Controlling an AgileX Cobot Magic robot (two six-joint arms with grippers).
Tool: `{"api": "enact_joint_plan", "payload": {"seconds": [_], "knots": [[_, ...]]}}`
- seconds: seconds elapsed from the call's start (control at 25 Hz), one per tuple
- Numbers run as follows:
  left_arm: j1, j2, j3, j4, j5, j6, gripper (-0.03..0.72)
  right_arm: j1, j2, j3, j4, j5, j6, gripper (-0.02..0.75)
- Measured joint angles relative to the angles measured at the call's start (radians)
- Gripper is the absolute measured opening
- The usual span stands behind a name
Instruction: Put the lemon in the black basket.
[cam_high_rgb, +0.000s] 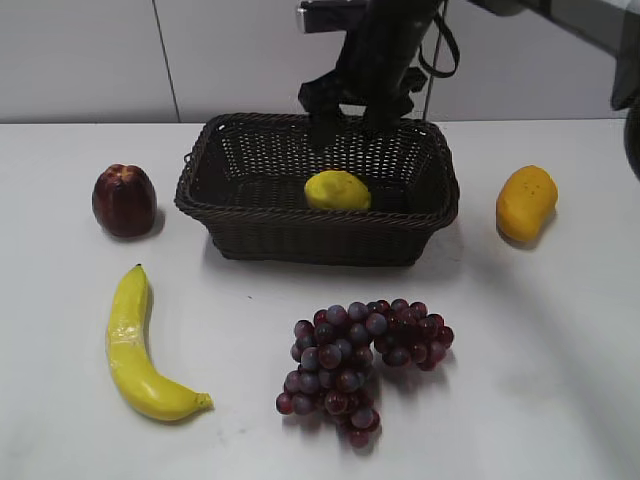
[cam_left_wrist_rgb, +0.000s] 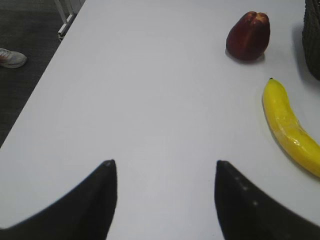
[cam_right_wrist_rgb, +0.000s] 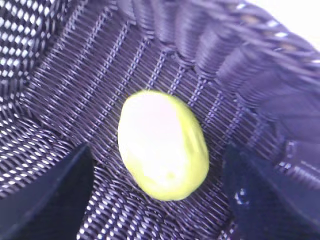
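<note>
The lemon (cam_high_rgb: 337, 190) lies on the floor of the black basket (cam_high_rgb: 215, 205), near its front wall; in the right wrist view the lemon (cam_right_wrist_rgb: 162, 144) rests on the weave of the basket (cam_right_wrist_rgb: 75, 75). My right gripper (cam_high_rgb: 346, 112) hangs above the basket's back rim. Its jaws (cam_right_wrist_rgb: 158, 150) are open, one on each side of the lemon and apart from it. My left gripper (cam_left_wrist_rgb: 162, 167) is open and empty over bare table, left of the banana; it does not show in the exterior view.
A dark red apple (cam_high_rgb: 124, 200) sits left of the basket, a banana (cam_high_rgb: 138, 349) at front left, a grape bunch (cam_high_rgb: 358, 363) in front, and an orange-yellow mango (cam_high_rgb: 526, 203) to the right. The table's left edge (cam_left_wrist_rgb: 47, 80) shows in the left wrist view.
</note>
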Motion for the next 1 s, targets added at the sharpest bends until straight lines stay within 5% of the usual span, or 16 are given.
{"api": "enact_joint_plan", "payload": {"seconds": [0.32,0.76,1.0], "knots": [[0.0,0.0,0.0,0.0,0.0,0.0,0.456,-0.055,-0.139,0.058,-0.054,0.003,0.012,0.594],[0.0,0.0,0.0,0.0,0.0,0.0,0.456,-0.386,-0.435,0.535,-0.087,0.003,-0.016,0.594],[0.0,0.0,0.0,0.0,0.0,0.0,0.456,-0.437,-0.624,0.816,-0.136,0.002,-0.025,0.594]]}}
